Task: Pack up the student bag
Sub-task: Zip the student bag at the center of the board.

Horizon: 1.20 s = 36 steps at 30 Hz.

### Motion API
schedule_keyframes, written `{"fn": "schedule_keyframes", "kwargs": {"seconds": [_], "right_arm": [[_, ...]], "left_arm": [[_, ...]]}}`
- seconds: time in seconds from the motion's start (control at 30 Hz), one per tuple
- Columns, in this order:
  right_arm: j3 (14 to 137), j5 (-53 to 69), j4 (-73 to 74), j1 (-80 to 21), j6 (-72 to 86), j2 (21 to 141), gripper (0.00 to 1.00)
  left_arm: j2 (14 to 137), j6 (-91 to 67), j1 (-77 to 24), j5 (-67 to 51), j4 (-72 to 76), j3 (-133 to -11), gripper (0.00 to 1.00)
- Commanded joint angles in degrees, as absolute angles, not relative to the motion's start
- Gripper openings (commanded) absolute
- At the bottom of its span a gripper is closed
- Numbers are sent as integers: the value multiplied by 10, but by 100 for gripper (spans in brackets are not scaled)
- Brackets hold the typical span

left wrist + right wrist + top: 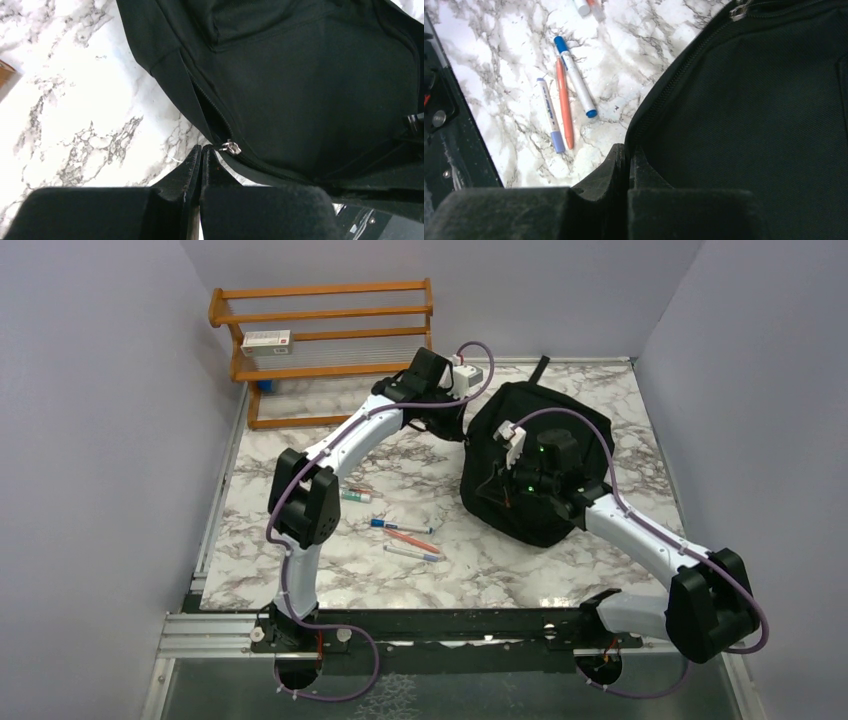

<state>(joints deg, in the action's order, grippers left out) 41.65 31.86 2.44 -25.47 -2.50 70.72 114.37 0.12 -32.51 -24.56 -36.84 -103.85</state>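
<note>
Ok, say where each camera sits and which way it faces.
Top external: above and behind, looking down on table, backpack, pens; left arm, right arm show.
Left wrist: on left arm, facing backpack zipper; left gripper shows, shut.
Right wrist: on right arm, facing backpack edge, pens; right gripper shows, shut.
Shared: top and right wrist see the pens.
</note>
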Motion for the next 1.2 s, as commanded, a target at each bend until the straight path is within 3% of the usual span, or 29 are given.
{"fn": "schedule_keyframes", "kwargs": {"seconds": [0.0, 0.47, 0.8, 0.93, 1.03, 1.17], "right_arm": [[426, 421, 135, -268, -36, 695, 1], [438, 482, 159, -293, -60, 687, 1], [422, 420, 129, -294, -33, 672, 1], [414, 370, 111, -294, -5, 656, 4], [409, 348, 105, -294, 27, 642, 23], [408, 300, 117, -293, 71, 618, 39]], "left_arm": [[1180, 34, -295, -205, -340, -1130, 0], [1324, 57, -294, -187, -374, -1299, 0], [1361, 41, -294, -214, -370, -1344, 0], [1330, 27, -294, -217, -360, -1306, 17], [1279, 6, -291, -226, -336, -1252, 36], [1201, -24, -284, -233, -289, -1161, 45]]}}
